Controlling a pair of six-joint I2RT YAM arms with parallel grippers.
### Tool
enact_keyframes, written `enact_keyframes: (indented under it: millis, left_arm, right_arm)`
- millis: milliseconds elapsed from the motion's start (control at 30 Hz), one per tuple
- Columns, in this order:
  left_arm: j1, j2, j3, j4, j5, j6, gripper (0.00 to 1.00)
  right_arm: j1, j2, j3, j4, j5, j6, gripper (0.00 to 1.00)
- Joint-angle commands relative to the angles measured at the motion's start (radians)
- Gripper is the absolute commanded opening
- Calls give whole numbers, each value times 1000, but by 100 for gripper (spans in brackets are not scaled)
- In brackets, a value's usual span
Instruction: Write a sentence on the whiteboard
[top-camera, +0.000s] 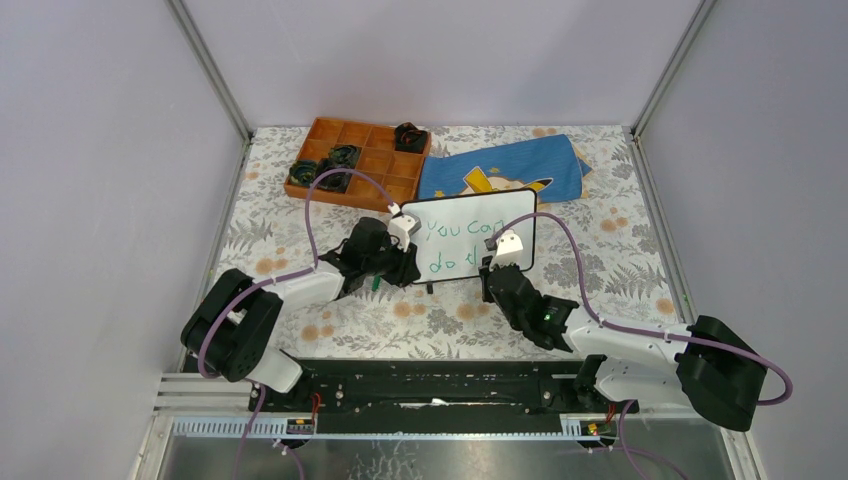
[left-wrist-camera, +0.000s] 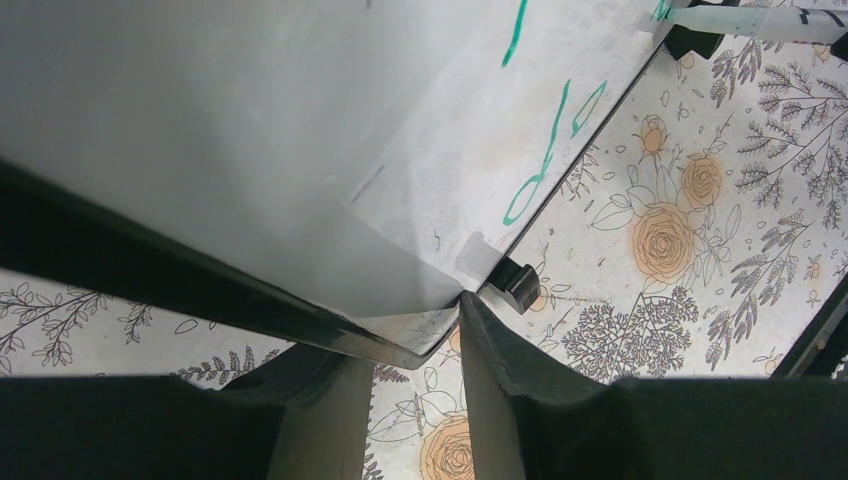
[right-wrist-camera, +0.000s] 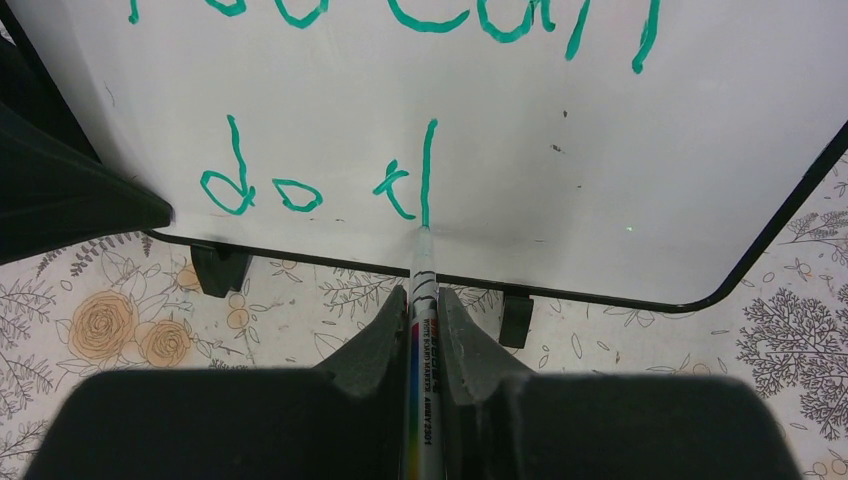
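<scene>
white, black-framed rectangular whiteboard (top-camera: 503, 213), upright on floral tablecloth (top-camera: 440, 320), bears green handwritten sentence (right-wrist-camera: 427, 170): "you can / do tl". left gripper (left-wrist-camera: 420, 335) clamps its lower corner. right gripper (right-wrist-camera: 421, 300) clamps a white pen (right-wrist-camera: 422, 268) printed "white board marker", tip touching the board at the "l".

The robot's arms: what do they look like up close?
The left arm and right arm are chunky black jointed shells with white sections. A purple cable loops along each. The fingers are dark, tapering wedges.

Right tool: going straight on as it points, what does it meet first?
Most likely the whiteboard, low on its face: the marker in the right tool has its tip touching there.
</scene>
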Motion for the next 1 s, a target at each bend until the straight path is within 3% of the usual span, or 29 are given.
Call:
enact_keyframes:
  millis: [0, 967]
  left_arm:
    - [-16, 8, 17, -22, -19, 30, 41]
    - [-16, 7, 18, -22, -19, 31, 41]
  right_arm:
    - [-7, 1, 5, 2, 14, 11, 0]
    - [-14, -10, 85, 14, 103, -69, 0]
